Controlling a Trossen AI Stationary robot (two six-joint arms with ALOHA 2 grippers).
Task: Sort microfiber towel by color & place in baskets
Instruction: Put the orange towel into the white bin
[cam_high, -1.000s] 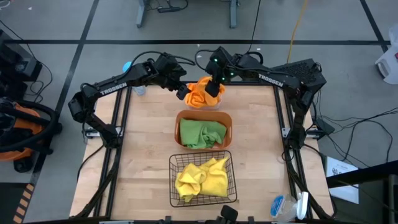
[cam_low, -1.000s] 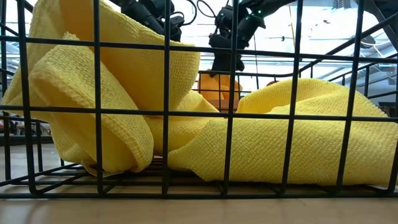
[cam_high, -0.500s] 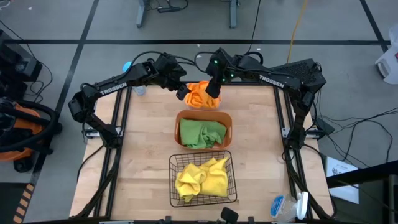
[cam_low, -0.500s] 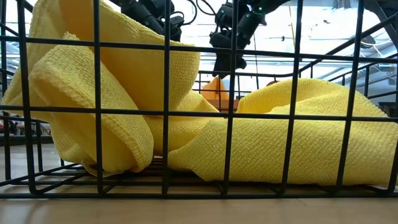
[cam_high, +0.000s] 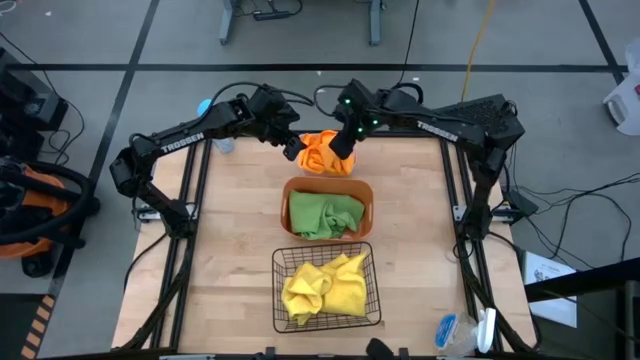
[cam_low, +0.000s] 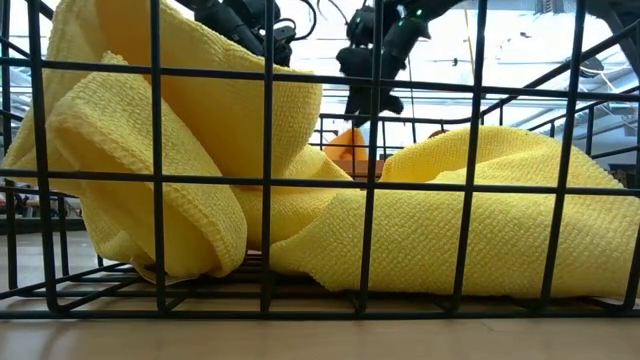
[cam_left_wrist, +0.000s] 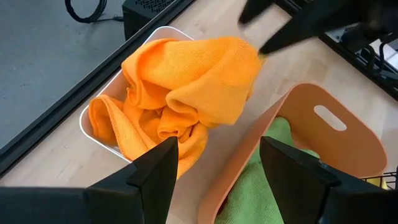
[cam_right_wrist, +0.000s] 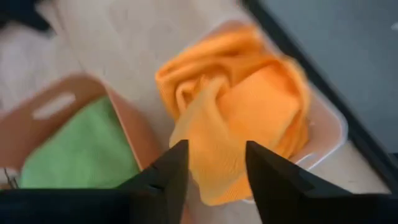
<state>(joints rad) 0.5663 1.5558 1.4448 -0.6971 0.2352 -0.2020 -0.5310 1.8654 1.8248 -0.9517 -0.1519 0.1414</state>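
The orange towels (cam_high: 322, 152) sit heaped in the white bin (cam_left_wrist: 93, 121) at the far end of the table, bulging above its rim, with one fold draped toward the orange-brown tub (cam_high: 328, 208) of green towels (cam_high: 326, 215) just nearer; the yellow towels (cam_high: 325, 287) fill the black wire basket (cam_high: 327, 289) at the near edge. The right gripper (cam_high: 343, 140) hangs just over the right side of the orange heap, its fingers apart with nothing clearly between them, though the right wrist view puts orange cloth directly beyond the gap. The left gripper (cam_high: 293, 148) waits at the heap's left side, fingers partly open and empty. The sorting looks all but done, so the step in hand seems to be settling the last orange cloth. To do it well, the overhanging fold should probably be tucked down inside the rim, and the right gripper lifted straight up so no loop of cloth drags out.
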